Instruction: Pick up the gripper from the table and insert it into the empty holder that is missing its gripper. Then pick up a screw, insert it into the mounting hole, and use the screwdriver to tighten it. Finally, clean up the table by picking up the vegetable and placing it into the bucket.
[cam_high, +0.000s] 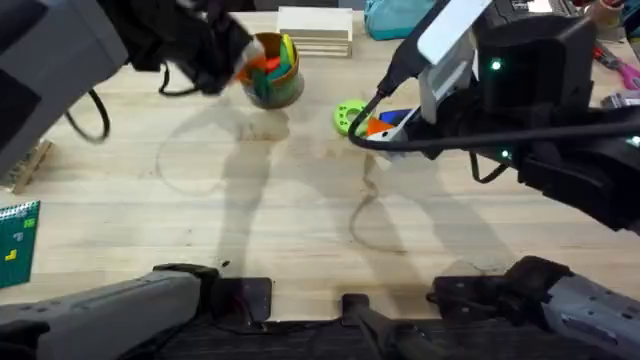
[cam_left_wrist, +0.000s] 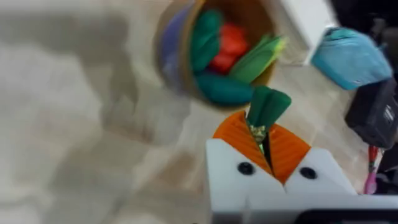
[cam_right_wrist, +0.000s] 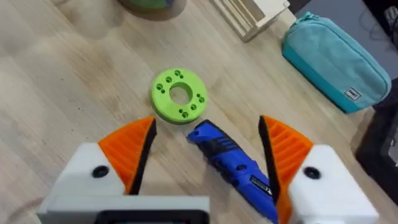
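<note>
Two grippers work apart: the left gripper (cam_left_wrist: 268, 146) pinches the vegetable (cam_left_wrist: 267, 107) tight just short of the bucket (cam_high: 272, 68) at upper centre, seemingly ready to drop it. The right gripper (cam_right_wrist: 205, 149) hangs wide around the screwdriver (cam_right_wrist: 233, 160) on the table (cam_high: 300, 200), probably for release or regrasp.

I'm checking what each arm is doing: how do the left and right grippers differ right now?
The left gripper is shut on the dark-green leafy toy vegetable, beside the round orange-rimmed bucket. The right gripper is open, empty, its fingers straddling the blue pen-shaped screwdriver on the table. Both have white fingers with orange ribbed pads.
</note>
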